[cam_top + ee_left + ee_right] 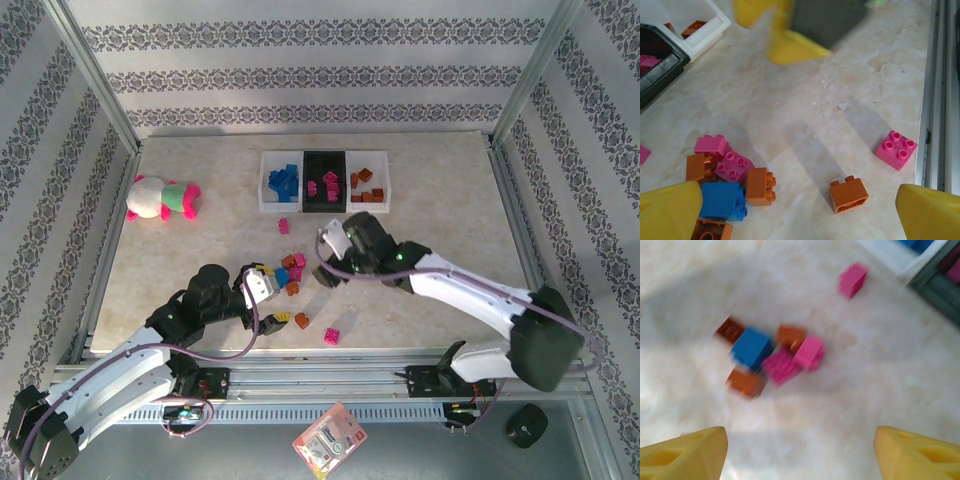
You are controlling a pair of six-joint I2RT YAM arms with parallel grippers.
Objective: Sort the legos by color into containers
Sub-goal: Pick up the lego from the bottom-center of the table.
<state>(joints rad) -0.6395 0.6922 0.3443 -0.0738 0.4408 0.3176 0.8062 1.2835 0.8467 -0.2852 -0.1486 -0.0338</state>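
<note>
Sorting well under way; judged at roughly the halfway mark, perhaps a little past.

Already binned at the far side of the desk [450, 230]: blue bricks in the left white tray [281, 207], magenta ones in the black tray [325, 208], orange-brown ones in the right white tray [370, 207]. No wrong colour spotted in any tray, as far as the top view allows.

Left to sort, all loose on the desk:
- a mixed cluster [290, 268] of about seven legos near the middle: one blue, a few pink, several orange-brown, touching or just beside one another
- a lone pink brick [284, 226] between the cluster and the trays
- an orange brick [848, 194] and a pink square brick [896, 148] nearer the front rail, apart from each other

Left gripper [799, 210]: spread wide, empty, low over the desk, with the orange brick lying roughly between its fingers and the cluster beside the left-hand one.

Right gripper [800, 440]: parted too, holding nothing, hanging to the right of the cluster. Heavily blurred in its wrist view, so hard to say which brick it is lined up on.

Plush toy [163, 198] off to the left, well apart and no part of the job.

Around ten bricks to go by this count, most of them pink and orange-brown.
</note>
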